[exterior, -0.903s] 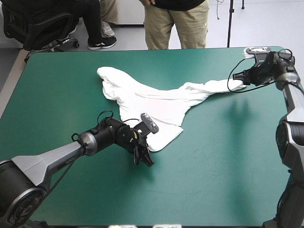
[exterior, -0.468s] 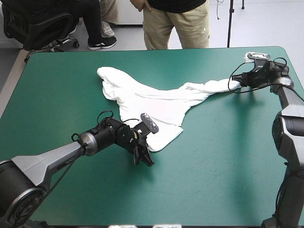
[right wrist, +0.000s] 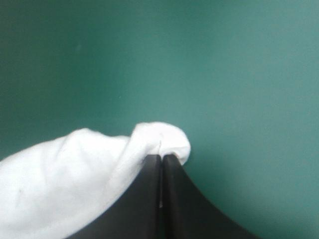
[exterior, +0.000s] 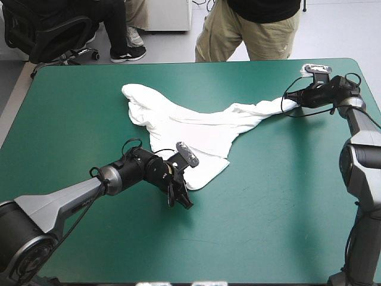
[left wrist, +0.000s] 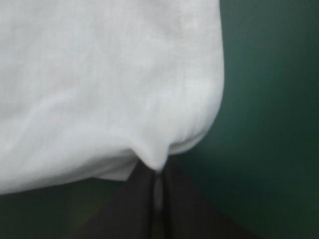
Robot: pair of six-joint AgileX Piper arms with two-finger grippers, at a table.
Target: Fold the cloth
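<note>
The white T-shirt [exterior: 196, 128] lies crumpled and stretched across the table, from a bunched part at the far left to a thin strip at the far right. My left gripper [exterior: 186, 193] sits at the shirt's near corner, shut on the hem. In the left wrist view the black fingers [left wrist: 174, 204] meet in a point with the T-shirt [left wrist: 99, 74] pinched at their tip. My right gripper [exterior: 294, 102] is shut on the strip's end. The right wrist view shows a bunched fold of the T-shirt [right wrist: 75, 169] held at the right gripper [right wrist: 161, 158].
The teal-green cover [exterior: 268, 208] runs bare from the shirt to the near edge and to the right edge. My right gripper is close to the table's far right corner [exterior: 357, 61].
My right gripper has shifted slightly left along the far right of the table, and has just closed on the strip's end. The left arm and the shirt's near corner have not moved.
</note>
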